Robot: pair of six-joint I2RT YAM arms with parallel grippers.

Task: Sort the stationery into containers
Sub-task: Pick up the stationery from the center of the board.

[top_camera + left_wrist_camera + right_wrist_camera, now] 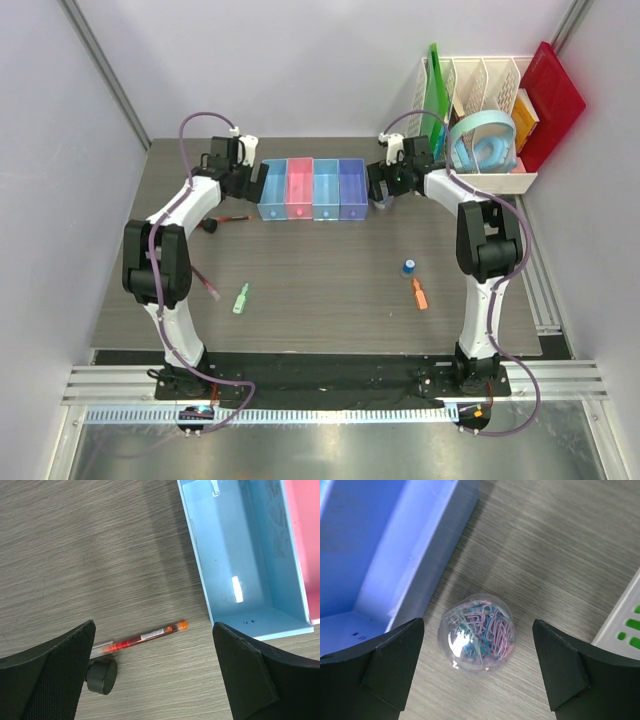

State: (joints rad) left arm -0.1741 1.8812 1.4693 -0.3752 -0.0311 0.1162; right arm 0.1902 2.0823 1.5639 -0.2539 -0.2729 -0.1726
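I am hovering my left gripper (154, 647), released, over the slim dark red plastic pen (142, 637), light-blue rectangular plastic bin (198, 575) at 1 o'clock | I am poising my right gripper (477, 630), released, astride the clear round clip-filled capsule (477, 615) for grasping, purple-blue plastic bin (437, 550) at 10 o'clock.

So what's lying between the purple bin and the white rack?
A clear round case of pastel paper clips lies between the purple bin and white rack; the right wrist view shows it.
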